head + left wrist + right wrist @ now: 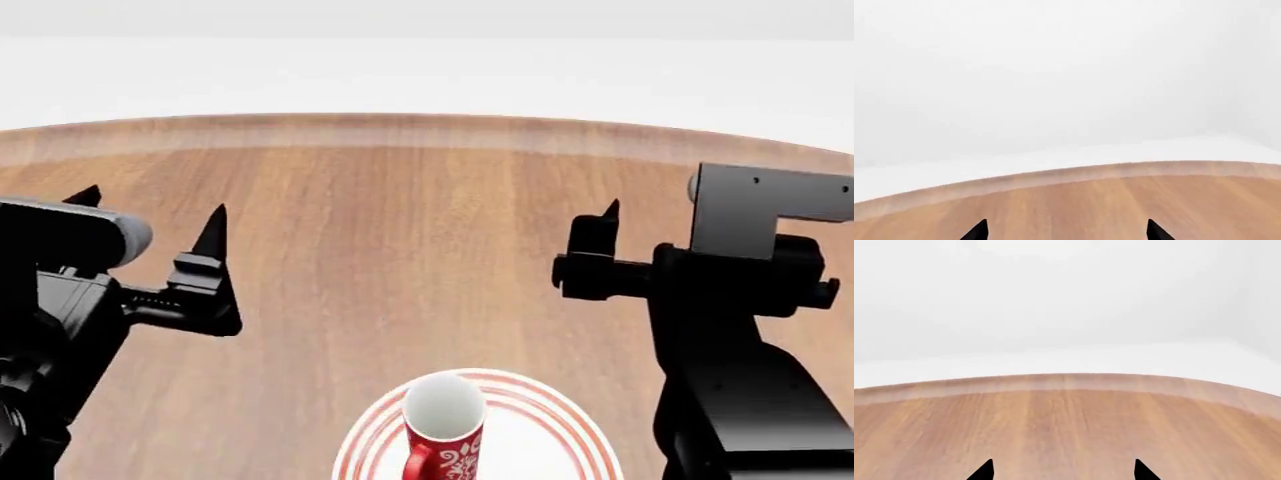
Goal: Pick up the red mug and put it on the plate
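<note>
The red mug (445,440) with white floral pattern stands upright on the plate (561,425), a white plate with red rings, at the near middle of the wooden table in the head view. My left gripper (150,215) is open and empty, raised to the left of and beyond the plate. My right gripper (610,212) is raised to the right of and beyond the plate; one fingertip shows there. In the wrist views the left gripper (1066,231) and the right gripper (1062,471) show spread fingertips over bare wood. Neither wrist view shows the mug or plate.
The round wooden table (400,240) stretches away, its far edge (427,128) curving against a white background. The table's edge also shows in the left wrist view (1074,175) and the right wrist view (1067,381).
</note>
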`<state>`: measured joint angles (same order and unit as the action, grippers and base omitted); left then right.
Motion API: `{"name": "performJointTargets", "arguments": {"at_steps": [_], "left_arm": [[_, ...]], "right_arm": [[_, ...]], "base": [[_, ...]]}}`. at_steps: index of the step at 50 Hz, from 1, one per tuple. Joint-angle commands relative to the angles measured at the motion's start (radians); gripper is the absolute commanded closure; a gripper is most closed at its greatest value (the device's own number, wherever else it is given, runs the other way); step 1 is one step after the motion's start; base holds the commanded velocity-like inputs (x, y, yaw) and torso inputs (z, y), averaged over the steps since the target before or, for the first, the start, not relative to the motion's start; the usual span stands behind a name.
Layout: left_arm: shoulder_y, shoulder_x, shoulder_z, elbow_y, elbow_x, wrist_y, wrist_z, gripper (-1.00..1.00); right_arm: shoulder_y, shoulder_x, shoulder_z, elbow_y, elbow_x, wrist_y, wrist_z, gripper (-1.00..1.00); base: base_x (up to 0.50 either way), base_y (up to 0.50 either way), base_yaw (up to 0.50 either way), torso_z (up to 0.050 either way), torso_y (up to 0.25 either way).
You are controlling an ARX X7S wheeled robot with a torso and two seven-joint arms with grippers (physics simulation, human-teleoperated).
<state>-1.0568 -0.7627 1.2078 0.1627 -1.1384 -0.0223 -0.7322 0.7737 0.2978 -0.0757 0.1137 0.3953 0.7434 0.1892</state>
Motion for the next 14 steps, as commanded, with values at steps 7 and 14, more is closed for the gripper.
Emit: {"name": "performJointTargets", "arguments": {"at_steps": [7,14], "left_arm": [[-0.018,0.024,-0.059,-0.064,0.081,0.068,-0.120,-1.00],[-0.017,0.036,-0.061,-0.093,0.092,0.074,-0.114,-1.00]], "right_arm": [[-0.038,0.028,-0.039,-0.214,0.006,-0.012,-0.013,-1.00],[-0.044,0.034,-0.045,-0.241,0.008,-0.014,-0.015,-1.00]], "base": [[0.00,0.00,0.00,0.000,0.000],[0.00,0.00,0.00,0.000,0.000]]}}
